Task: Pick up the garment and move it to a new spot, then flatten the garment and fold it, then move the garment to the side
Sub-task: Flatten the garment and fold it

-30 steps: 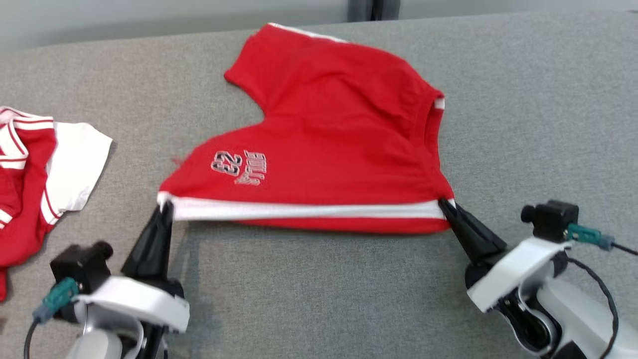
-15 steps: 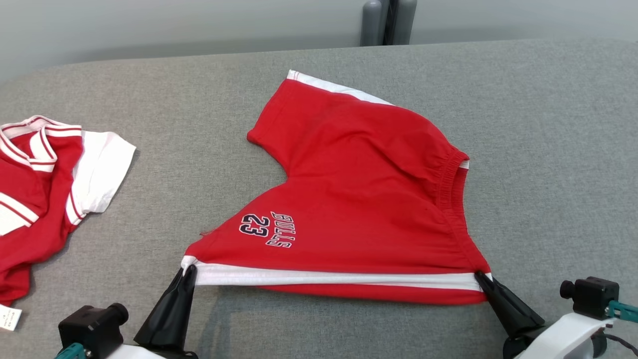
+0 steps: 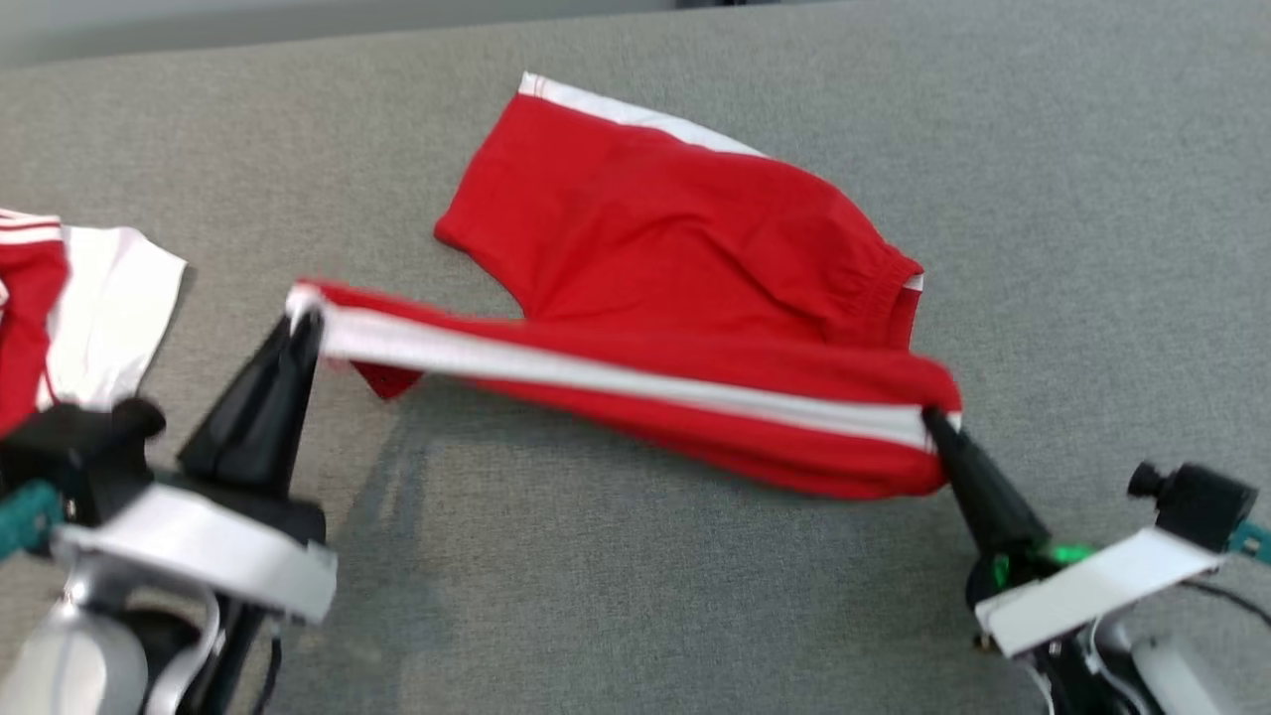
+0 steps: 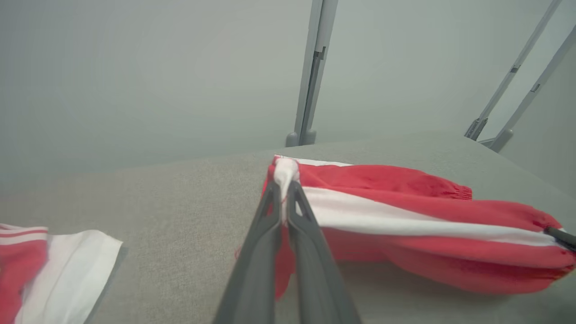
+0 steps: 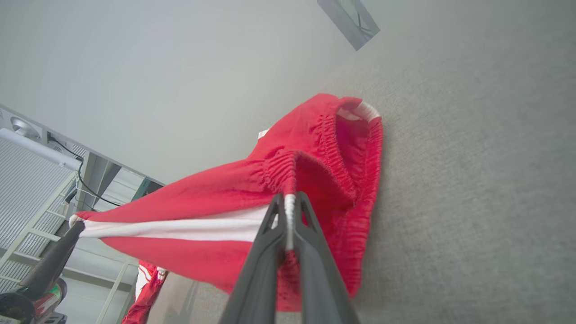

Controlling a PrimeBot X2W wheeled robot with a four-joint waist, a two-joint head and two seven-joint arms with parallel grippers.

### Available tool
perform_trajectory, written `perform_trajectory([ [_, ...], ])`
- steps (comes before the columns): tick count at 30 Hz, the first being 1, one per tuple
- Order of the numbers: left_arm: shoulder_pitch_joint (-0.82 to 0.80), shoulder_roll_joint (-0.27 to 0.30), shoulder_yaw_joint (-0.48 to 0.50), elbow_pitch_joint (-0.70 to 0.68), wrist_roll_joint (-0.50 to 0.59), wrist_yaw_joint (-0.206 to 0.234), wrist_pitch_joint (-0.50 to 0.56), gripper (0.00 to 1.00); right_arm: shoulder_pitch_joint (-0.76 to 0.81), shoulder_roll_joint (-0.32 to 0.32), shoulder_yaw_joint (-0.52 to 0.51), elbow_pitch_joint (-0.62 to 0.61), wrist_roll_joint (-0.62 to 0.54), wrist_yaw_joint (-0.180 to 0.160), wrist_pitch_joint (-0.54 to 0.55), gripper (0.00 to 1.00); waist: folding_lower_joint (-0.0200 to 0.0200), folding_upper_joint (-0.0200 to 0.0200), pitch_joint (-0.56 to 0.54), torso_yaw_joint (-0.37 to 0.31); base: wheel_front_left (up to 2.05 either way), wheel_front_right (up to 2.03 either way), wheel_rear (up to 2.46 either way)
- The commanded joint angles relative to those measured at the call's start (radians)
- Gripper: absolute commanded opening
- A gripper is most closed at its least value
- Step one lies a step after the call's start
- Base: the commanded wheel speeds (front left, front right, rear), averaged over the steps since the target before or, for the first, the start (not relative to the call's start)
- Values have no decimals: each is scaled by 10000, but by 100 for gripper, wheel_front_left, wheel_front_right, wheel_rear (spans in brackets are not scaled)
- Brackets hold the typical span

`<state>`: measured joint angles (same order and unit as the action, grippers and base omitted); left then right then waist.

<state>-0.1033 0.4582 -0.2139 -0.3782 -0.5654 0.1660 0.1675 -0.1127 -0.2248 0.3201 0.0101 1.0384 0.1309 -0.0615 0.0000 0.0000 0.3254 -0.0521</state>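
Shorts of red cloth with a white side stripe [image 3: 635,248] sit in the middle of your head view, the far leg flat on the grey woven surface [image 3: 1092,199] and the near edge raised off it. Your left claw [image 3: 306,323], at centre left of the frame, is clamped on the white-striped hem corner. Your right claw [image 3: 933,417], at lower right, is pinched tight on the waistband end of the same stripe. Between the two, the striped edge hangs as a stretched band above the surface, with its shadow beneath. In your left wrist view the white cloth is squeezed between the two dark fingers [image 4: 258,252]; your right wrist view shows the gathered elastic waistband nipped likewise. A second red-and-white garment [image 3: 89,298] lies at the left edge of the frame, well apart from the shorts.
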Motion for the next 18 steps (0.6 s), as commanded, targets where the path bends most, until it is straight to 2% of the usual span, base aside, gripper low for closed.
perform_trajectory([
  [1, -508, 26, -38, 152, -40, -124, 59, 0, -294, 8, -205, 70, -139, -2, 59, 0, 0, 0, 388, -143, 0, 0, 0],
  [5, -2509, 74, -195, 1192, -119, -684, 410, 0, -1304, 699, -698, 479, -498, -1, 46, 0, 0, 0, 1032, -467, 0, 0, 0],
  [10, -4750, -251, -477, 2946, -261, -1377, 365, 0, -2694, 1263, -1029, 1247, -1057, -1, -257, 0, 0, 0, 1784, -831, 0, 0, 0],
  [15, -6543, -491, -742, 5047, -111, -2053, 2, 0, -3865, 1550, -917, 1979, -1274, -1, -758, 0, 0, 0, 2324, -1199, 0, 0, 0],
  [18, -7450, -641, -893, 6314, 45, -2315, -382, 0, -4384, 1650, -762, 2407, -1300, -1, -1179, 0, 0, 0, 2530, -1384, 0, 0, 0],
])
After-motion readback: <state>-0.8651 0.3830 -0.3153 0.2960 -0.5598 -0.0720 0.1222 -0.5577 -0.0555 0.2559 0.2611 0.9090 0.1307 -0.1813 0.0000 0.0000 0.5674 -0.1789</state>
